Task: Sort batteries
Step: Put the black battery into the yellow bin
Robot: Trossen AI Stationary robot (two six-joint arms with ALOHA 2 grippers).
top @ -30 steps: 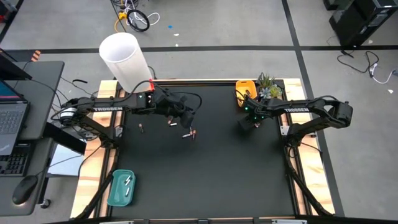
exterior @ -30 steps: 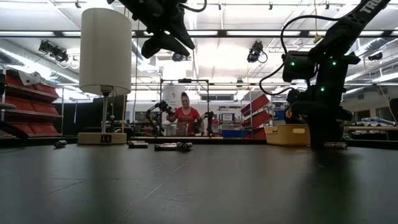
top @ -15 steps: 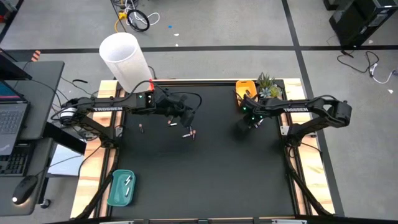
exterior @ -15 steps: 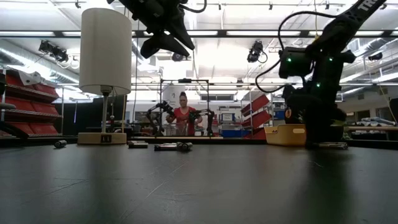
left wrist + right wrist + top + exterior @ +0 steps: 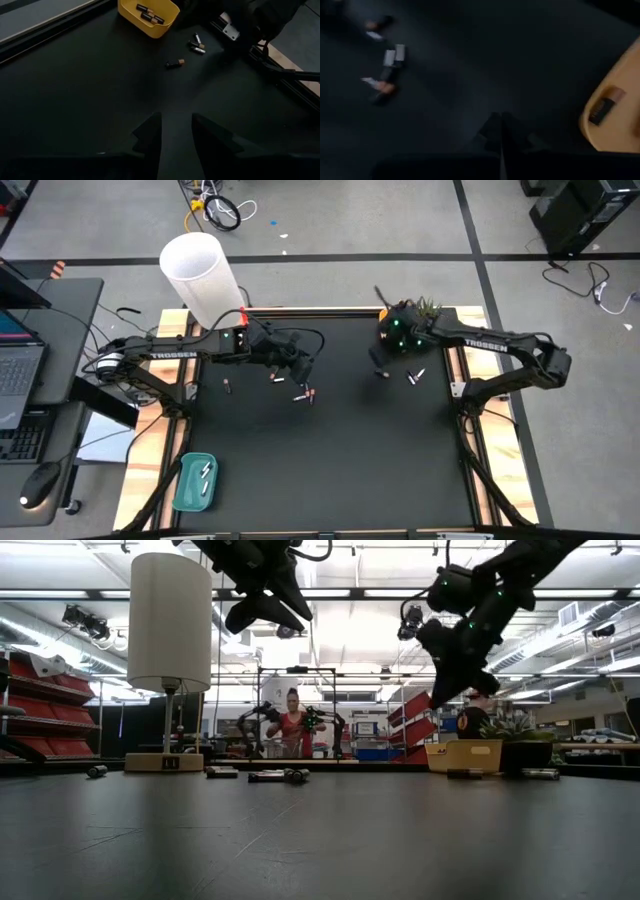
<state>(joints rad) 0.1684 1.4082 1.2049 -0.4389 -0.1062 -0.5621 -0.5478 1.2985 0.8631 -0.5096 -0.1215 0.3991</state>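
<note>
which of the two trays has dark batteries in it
The yellow plastic tray: it holds several dark cylindrical batteries with coppery ends. The teal tray at the opposite corner holds only white ones.

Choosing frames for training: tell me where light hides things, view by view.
Low view: ceiling lights behind leave left arm and right arm as silhouettes. High view: even light, batteries plain on the mat. Left wrist view: dim, yet the yellow tray stands out.
</note>
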